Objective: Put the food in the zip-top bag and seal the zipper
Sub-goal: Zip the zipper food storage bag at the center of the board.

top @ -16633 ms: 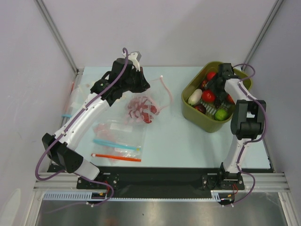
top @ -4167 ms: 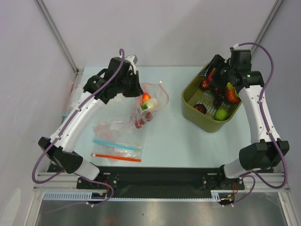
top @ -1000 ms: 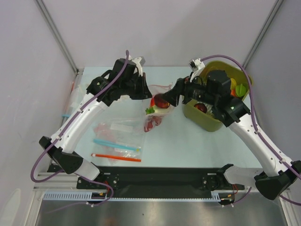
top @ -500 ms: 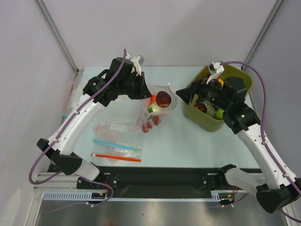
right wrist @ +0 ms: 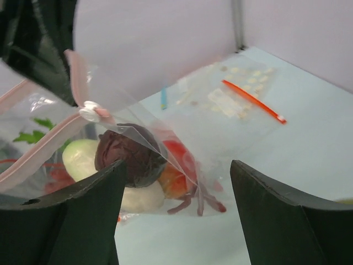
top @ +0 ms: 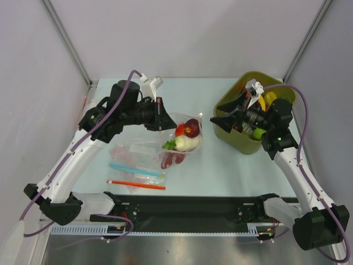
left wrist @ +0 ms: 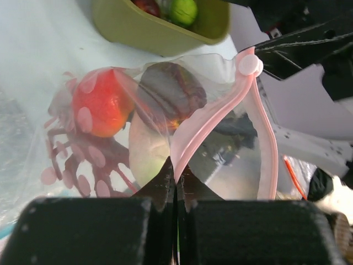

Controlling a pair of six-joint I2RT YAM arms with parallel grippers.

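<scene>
The left pincer (left wrist: 176, 175) is clamped tight on the pale pink zipper (left wrist: 212, 118) and holds up the zip-top bag (top: 167, 131) at the centre of the top view. The bag's mouth gapes, unsealed. Inside sits the food (top: 180, 130): a white radish (top: 186, 143), a dark red round piece (top: 192, 127) and a lobster (top: 172, 160), which lies lowest. The right pincer (top: 217, 119) has its jaws wide apart and empty, right of the bag, beside the olive bin (top: 242, 144) on the tabletop (top: 220, 171).

Pale blue tabletop (top: 220, 165), enclosed by plain lilac-grey walls (top: 193, 38), framed by metal corner posts (top: 67, 41), evenly lit.
</scene>
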